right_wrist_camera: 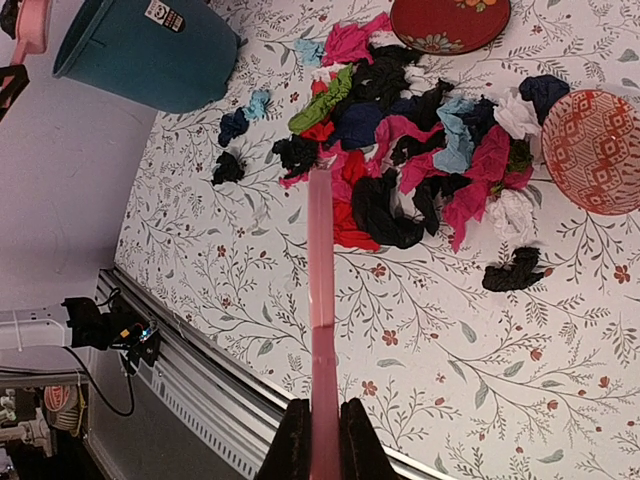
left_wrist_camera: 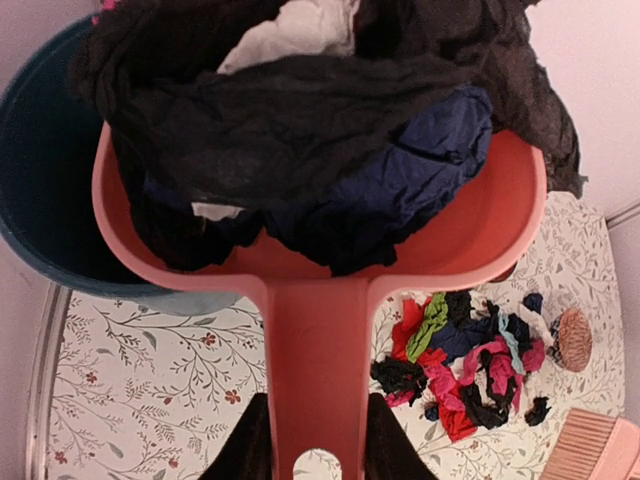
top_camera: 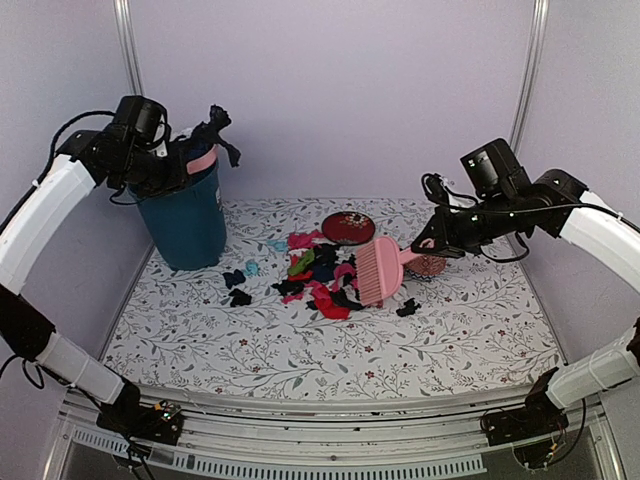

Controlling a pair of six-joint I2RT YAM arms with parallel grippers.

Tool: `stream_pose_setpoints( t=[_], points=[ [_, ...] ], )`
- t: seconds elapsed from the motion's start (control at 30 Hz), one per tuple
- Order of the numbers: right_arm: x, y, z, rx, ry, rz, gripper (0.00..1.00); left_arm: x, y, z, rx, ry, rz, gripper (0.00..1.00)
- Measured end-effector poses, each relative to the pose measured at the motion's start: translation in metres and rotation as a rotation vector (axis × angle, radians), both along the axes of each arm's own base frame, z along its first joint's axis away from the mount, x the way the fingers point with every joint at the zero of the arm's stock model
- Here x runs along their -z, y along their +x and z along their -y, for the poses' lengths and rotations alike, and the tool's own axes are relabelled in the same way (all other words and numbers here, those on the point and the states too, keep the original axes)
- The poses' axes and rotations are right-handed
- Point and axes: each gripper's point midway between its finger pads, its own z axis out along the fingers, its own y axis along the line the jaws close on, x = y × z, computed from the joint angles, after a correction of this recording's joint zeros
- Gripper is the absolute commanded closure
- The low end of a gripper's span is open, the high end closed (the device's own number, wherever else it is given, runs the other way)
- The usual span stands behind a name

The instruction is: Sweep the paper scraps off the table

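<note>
I take the heap of paper scraps (top_camera: 320, 272) as my mark; it lies in the middle of the table (top_camera: 450, 340). The plate (top_camera: 348, 228) sits just behind it. The brush (top_camera: 378, 270) is held above its right side, with the dish (top_camera: 430, 265) beyond. A few scraps lie apart on its left. Farther left and back stands the bin (top_camera: 185, 225), with the loaded dustpan (left_wrist_camera: 320, 300) above its rim.

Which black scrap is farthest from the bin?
The lone black scrap right of the pink brush, near the patterned dish. The other stray black scraps lie left of the pile, close to the bin.
</note>
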Motion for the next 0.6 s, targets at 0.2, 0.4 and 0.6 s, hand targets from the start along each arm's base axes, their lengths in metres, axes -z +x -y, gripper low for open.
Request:
stream_pose_setpoints(
  t=[0.2,0.4,0.6],
  points=[
    [0.000,-0.001,-0.002,-0.004,0.014,-0.006,0.98,-0.007,0.020,-0.046,-0.087,-0.163,0.020,0.86],
    [-0.002,0.000,-0.004,-0.010,0.024,-0.003,0.98,0.006,0.030,-0.064,-0.118,-0.377,-0.011,0.86],
    [0.000,-0.001,-0.005,-0.011,0.023,-0.006,0.98,0.040,0.033,-0.058,-0.140,-0.708,-0.096,0.86]
  ],
)
